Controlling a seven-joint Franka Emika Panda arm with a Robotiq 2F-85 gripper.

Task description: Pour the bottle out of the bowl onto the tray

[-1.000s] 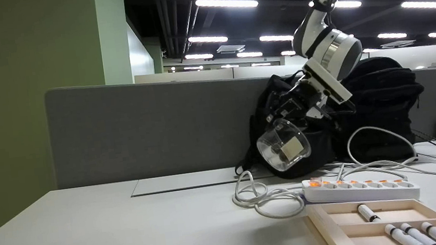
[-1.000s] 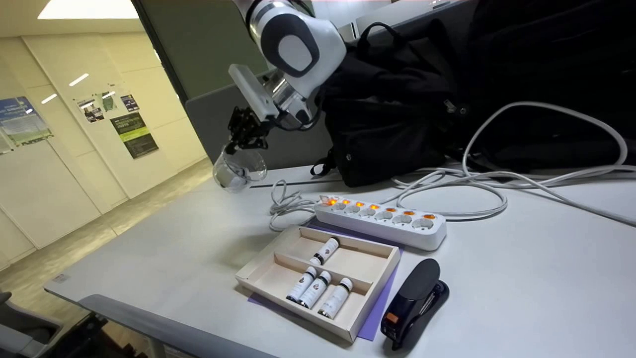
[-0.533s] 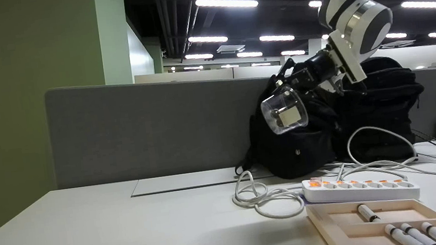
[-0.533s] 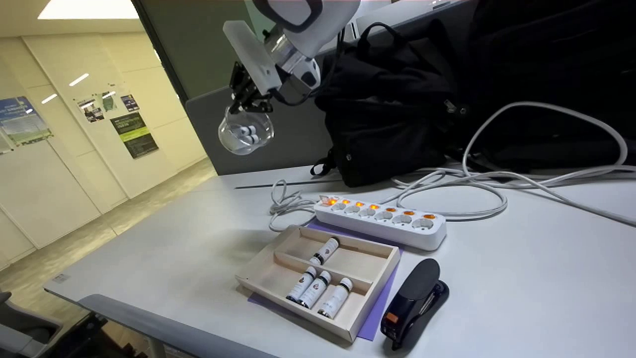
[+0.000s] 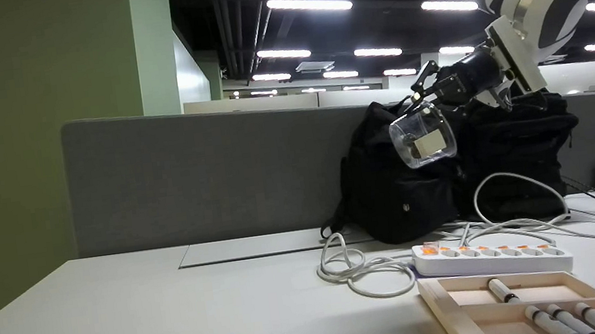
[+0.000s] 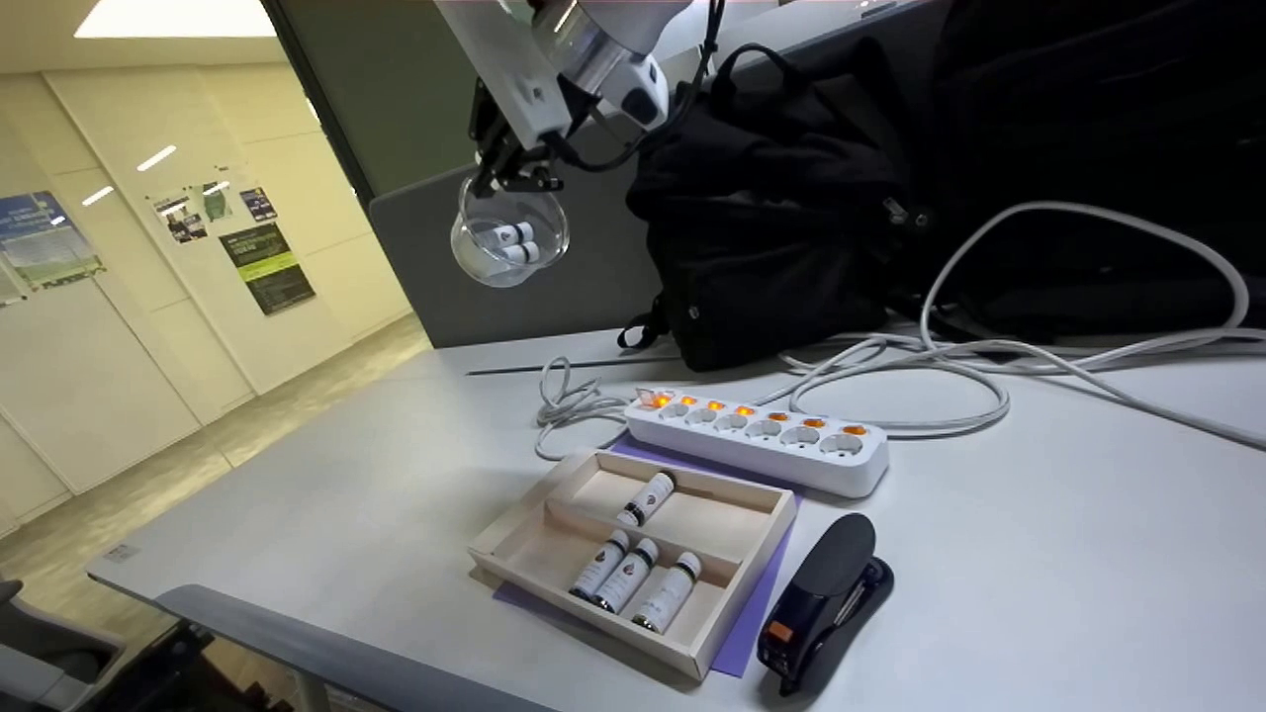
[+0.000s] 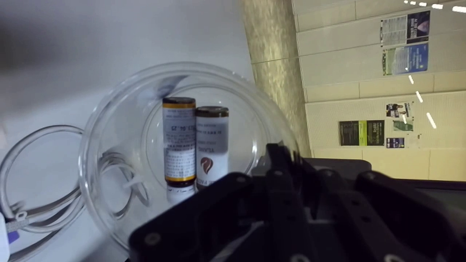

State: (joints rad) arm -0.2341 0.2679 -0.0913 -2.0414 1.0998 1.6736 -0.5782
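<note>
1. In an exterior view, clamped on! Pinching the small transparent bowl (image 5: 423, 127) near its rim with the black two-finger gripper (image 5: 419, 102), nearly together at the tips, with only clear wall between.
2. Same view: held high above the white desk (image 5: 180, 317), tilted, with mouth toward the right here. Backed by a black backpack (image 5: 404, 205) and, farther along, by a grey partition (image 5: 218, 171).
3. In an exterior view, gripped just so, and loaded! Showing two small bottles (image 6: 512, 235) through the open mouth, inside the bowl.
4. Down to desk level: spotting the light-wood tray (image 6: 732, 522) over a purple sheet (image 6: 747, 643), well apart from the bowl. Counting four white-labelled bottles (image 6: 628, 576) in it: one in the compartment nearer the white power strip (image 6: 757, 450), three across the divider.
5. Hemmed in, too: bordered by that power strip, orange switches and all, and just beside by a black stapler (image 6: 826, 603).
6. Wrist view: peering right into the bowl, bitten at the rim by the gripper. Making out both bottles side by side, brown at one end. Blocked at lower right by the gripper, hiding the near end of the right-hand bottle. Off left, glimpsing coiled white cable (image 7: 60, 128), partly through the clear wall.
</note>
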